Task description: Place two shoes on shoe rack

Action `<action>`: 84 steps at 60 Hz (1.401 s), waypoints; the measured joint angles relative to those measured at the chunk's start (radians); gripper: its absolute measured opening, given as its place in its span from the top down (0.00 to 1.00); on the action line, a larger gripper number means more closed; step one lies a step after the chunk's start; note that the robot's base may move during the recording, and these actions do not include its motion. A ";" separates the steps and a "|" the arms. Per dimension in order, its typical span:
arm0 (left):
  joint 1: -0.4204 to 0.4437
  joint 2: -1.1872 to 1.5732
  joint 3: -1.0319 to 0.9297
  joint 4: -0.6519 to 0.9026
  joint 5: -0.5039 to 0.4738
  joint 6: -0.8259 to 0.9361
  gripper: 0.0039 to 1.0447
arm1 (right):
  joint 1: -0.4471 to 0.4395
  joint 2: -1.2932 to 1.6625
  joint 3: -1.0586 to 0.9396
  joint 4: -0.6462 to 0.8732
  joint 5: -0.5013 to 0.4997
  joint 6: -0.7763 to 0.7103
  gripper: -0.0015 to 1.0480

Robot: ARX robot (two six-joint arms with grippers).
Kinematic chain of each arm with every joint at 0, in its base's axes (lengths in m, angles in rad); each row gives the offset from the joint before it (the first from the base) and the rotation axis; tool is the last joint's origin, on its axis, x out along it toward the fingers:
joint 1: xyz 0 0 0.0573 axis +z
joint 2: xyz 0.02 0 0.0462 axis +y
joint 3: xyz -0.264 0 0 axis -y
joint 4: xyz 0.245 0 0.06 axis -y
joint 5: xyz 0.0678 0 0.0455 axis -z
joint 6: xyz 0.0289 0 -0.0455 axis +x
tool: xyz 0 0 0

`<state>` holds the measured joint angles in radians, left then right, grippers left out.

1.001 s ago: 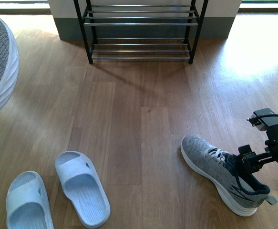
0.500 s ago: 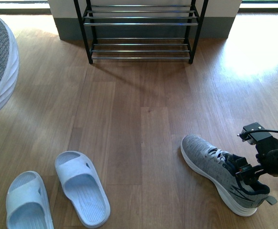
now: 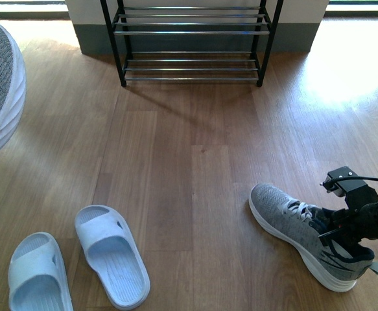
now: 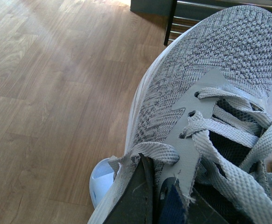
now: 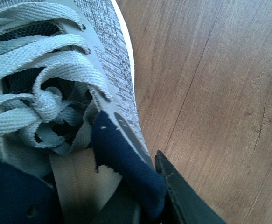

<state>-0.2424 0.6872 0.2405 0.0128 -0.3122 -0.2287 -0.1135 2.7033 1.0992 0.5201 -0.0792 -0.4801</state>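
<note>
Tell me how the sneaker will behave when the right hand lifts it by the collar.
The sneaker is probably light: knit upper, foam-looking sole. The right hand pinches only the soft navy collar, which looks creased, so the toe will likely sag and swing. The rough fabric should resist slipping.
</note>
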 joint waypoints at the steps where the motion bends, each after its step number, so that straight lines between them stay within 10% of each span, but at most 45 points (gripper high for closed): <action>1: 0.000 0.000 0.000 0.000 0.000 0.000 0.99 | 0.000 0.000 -0.002 0.002 0.002 0.000 0.96; 35: 0.000 0.000 0.000 0.000 0.000 0.000 0.99 | 0.064 -0.845 -0.585 0.158 -0.205 0.050 0.99; 59: 0.000 0.000 0.000 0.000 0.000 0.000 0.99 | -0.068 -1.912 -0.894 -0.190 -0.438 0.315 0.99; 84: 0.000 0.000 0.000 0.000 -0.006 0.000 0.99 | -0.073 -1.959 -0.908 -0.195 -0.449 0.353 0.99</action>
<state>-0.2420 0.6872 0.2405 0.0128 -0.3180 -0.2287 -0.1864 0.7444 0.1913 0.3252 -0.5278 -0.1268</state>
